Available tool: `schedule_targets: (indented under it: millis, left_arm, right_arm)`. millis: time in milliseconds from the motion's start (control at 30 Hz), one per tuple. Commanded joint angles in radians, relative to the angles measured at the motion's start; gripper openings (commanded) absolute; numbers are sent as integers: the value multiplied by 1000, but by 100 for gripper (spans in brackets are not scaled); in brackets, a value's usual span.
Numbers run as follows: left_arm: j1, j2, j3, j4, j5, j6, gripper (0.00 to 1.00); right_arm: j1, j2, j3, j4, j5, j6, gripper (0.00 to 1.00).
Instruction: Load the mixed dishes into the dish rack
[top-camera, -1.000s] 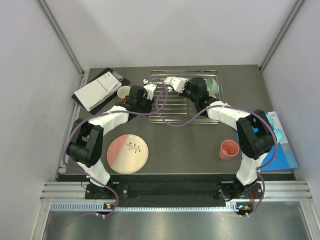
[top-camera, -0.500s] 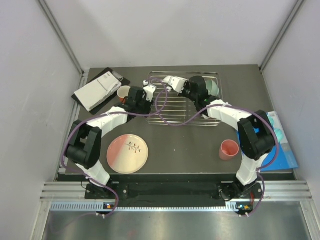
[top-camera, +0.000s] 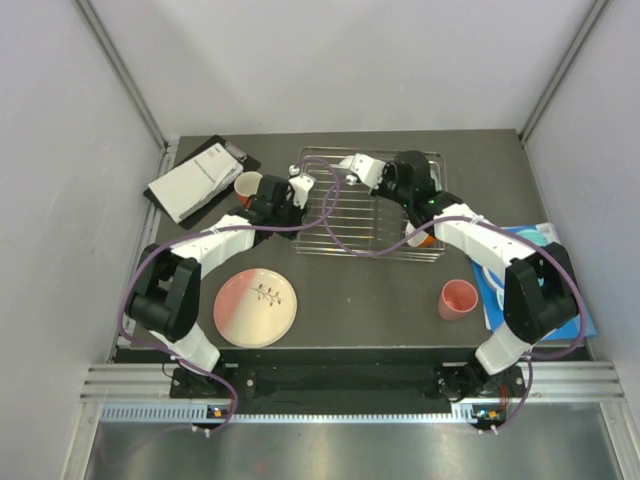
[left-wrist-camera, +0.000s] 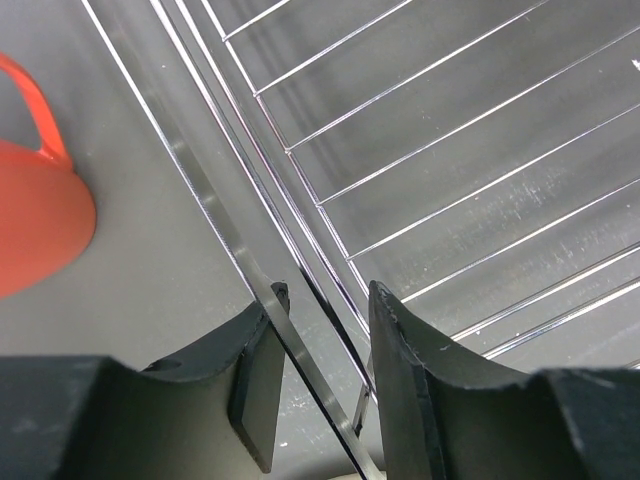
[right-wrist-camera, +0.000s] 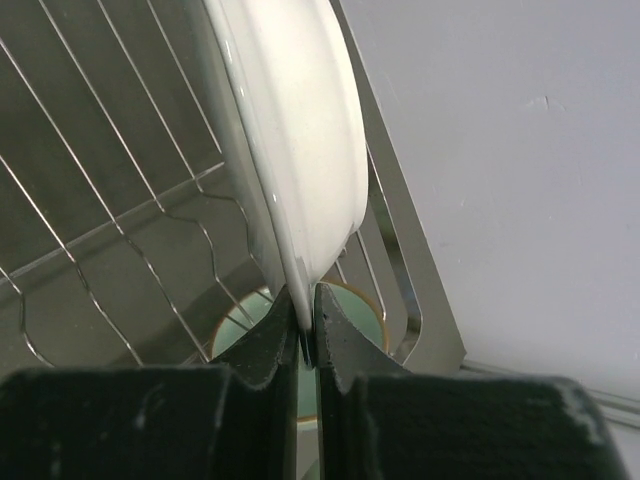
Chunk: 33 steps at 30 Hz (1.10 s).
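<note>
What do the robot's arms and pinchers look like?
The left arm and right arm are white tubes linked by chunky black joints. A thin purple cable loops along each one. The left gripper and right gripper each have two flat black fingers with squared tips.

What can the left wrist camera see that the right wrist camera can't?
Only the left wrist view: the orange mug sitting beside the dish rack, and the left pincer astride the rack's rim. Only the right wrist view: the white plate standing on edge, pinched at its rim by the right pincer, with the mint green bowl peeking through the wires below. Both: the rack's thin silver wires over the dark table.
</note>
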Motion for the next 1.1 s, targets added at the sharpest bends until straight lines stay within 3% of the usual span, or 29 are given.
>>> schedule_targets:
  millis: [0,300,733,1067]
  left_arm:
    - [11,-36,-15,-78,-1,8,43]
    - [21,-34,-6,-84,3,0,40]
    - [30,-27,-3,-91,14,-28,27]
    - [33,-18,-10,-89,22,-37,24]
  right_arm:
    - [-50,-120,-26,182,40,0,0]
    - [-90,-127,-52,277,129,-4,0]
    - [-154,-189,-87,384,195,51,0]
    - [-157,-181,-11,387,195,63,0]
